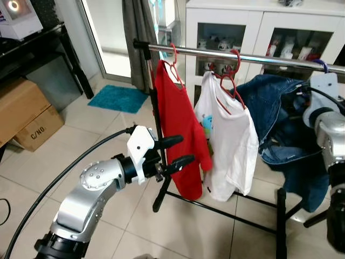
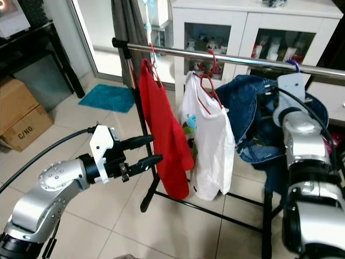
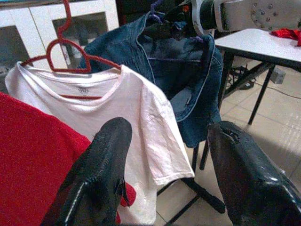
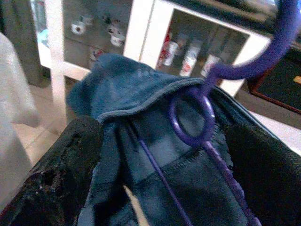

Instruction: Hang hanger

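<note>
A silver rail (image 1: 253, 56) of a black clothes rack carries three garments. A red shirt (image 1: 178, 135) and a white shirt (image 1: 229, 145) hang on red hangers. At the right end a denim jacket (image 1: 275, 118) hangs on a purple hanger whose hook (image 1: 322, 65) sits over the rail. My right gripper (image 4: 164, 136) is up at the jacket's collar, open, with the purple hanger's ring (image 4: 190, 117) and neck between its spread fingers. My left gripper (image 1: 175, 152) is held open beside the red shirt's lower edge, holding nothing.
The rack's black base bars (image 1: 226, 213) run across the tiled floor. Behind the rail stands a white glass-fronted cabinet (image 1: 259, 27). Cardboard boxes (image 1: 27, 116) and a teal mat (image 1: 118, 98) lie to the left. A white table (image 3: 263, 42) stands past the jacket.
</note>
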Available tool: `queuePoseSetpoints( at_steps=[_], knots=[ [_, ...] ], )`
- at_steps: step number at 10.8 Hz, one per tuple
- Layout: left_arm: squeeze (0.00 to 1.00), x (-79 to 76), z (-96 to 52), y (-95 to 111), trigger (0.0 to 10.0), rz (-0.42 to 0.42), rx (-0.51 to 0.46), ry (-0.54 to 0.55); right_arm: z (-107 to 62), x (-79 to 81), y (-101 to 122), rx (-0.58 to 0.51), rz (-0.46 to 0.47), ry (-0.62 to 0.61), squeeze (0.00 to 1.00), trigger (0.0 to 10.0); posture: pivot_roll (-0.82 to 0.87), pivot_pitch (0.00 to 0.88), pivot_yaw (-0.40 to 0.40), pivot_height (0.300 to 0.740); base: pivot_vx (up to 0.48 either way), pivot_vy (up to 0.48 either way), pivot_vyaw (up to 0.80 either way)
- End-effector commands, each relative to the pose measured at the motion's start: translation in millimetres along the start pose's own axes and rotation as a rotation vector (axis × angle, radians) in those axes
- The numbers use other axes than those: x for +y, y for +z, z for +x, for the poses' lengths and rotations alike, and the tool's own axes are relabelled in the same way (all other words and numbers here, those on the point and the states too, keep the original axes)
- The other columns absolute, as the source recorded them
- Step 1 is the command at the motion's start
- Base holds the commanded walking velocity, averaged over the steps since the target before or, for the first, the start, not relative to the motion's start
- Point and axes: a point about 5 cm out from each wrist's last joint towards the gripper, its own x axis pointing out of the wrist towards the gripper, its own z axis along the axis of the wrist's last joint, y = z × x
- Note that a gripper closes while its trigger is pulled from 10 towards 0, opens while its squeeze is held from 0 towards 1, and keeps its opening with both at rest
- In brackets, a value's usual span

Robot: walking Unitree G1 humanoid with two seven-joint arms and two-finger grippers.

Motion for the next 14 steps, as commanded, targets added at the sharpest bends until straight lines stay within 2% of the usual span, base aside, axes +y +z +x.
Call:
queuePoseSetpoints(
  at_steps=[1,6,8,9,11,12,14],
  knots=[
    [0.0,-0.5,-3.3,4,10.0,0.015,0.008,-0.012,2.1,-3.1,1,0.001,-0.024,-0.013,0.0,10.0,-0.08,0.038,0.096,0.74,0.0,0.0,0.0],
    [0.0,-0.4,-11.6,6,10.0,0.021,0.039,-0.03,6.4,-15.4,4,-0.041,-0.02,-0.042,0.0,10.0,-0.04,0.054,0.118,0.74,0.0,0.0,0.0],
    [0.0,0.2,-11.6,7,10.0,0.023,0.041,-0.034,7.8,-11.2,9,-0.038,-0.035,0.053,0.0,10.0,-0.04,0.049,0.118,0.74,0.0,0.0,0.0],
    [0.0,-0.2,-9.1,7,10.0,0.024,0.038,-0.042,7.6,-9.9,10,-0.003,-0.034,0.151,0.0,10.0,-0.06,0.03,0.117,0.74,0.0,0.0,0.0],
    [0.0,-0.6,-7.0,8,10.0,0.025,0.031,-0.045,6.5,-17.4,23,-0.005,0.01,0.216,0.0,10.0,-0.07,0.019,0.111,0.74,0.0,0.0,0.0],
    [0.0,-1.1,-6.0,7,10.0,0.024,0.027,-0.045,5.2,-27.5,27,0.028,0.025,0.208,0.0,10.0,-0.08,0.009,0.108,0.74,0.0,0.0,0.0],
    [0.0,-0.9,-3.6,6,10.0,0.023,0.023,-0.045,6.2,-32.0,24,0.066,0.038,0.13,0.0,10.0,-0.09,0.002,0.109,0.74,0.0,0.0,0.0]
  ],
)
